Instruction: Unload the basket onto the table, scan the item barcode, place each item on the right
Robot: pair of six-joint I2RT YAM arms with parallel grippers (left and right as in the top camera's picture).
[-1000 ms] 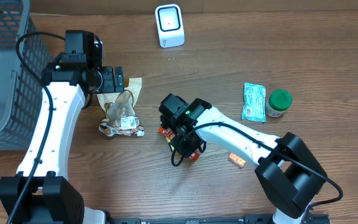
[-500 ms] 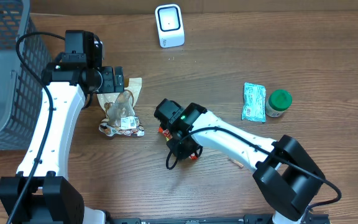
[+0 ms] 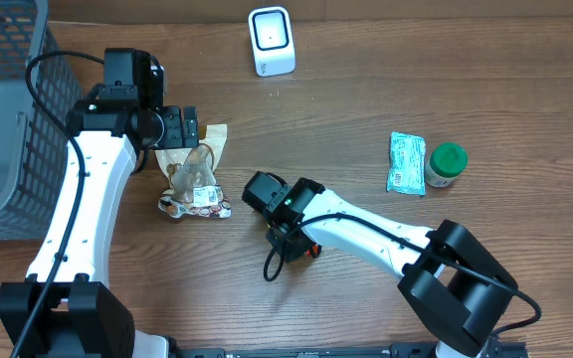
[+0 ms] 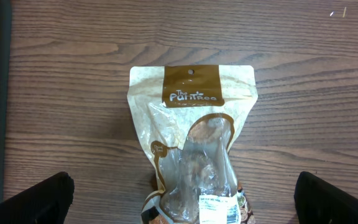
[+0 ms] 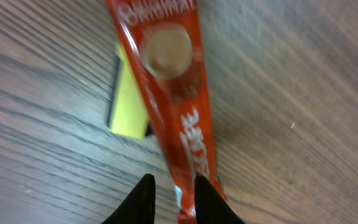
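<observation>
A white barcode scanner (image 3: 271,40) stands at the table's far edge. A red sachet (image 5: 173,93) lies lengthwise on the wood, partly over a small yellow piece (image 5: 129,99). My right gripper (image 5: 176,199) has narrowed onto the sachet's near end, which sits between the black fingertips. From overhead the sachet (image 3: 312,251) only peeks out under that gripper (image 3: 301,242). My left gripper (image 4: 182,199) hangs wide open above a clear-and-tan snack bag (image 4: 191,143), with a finger on each side and not touching it. Overhead, the bag (image 3: 195,177) lies just in front of the left gripper (image 3: 180,127).
A grey wire basket (image 3: 8,99) fills the far left. A green packet (image 3: 406,162) and a green-lidded jar (image 3: 448,164) sit at the right. The right arm stretches across the middle of the table.
The right gripper has barely moved along the table, and its jaws have narrowed. A small orange item at the right is now hidden by the arm. The left arm has not moved.
</observation>
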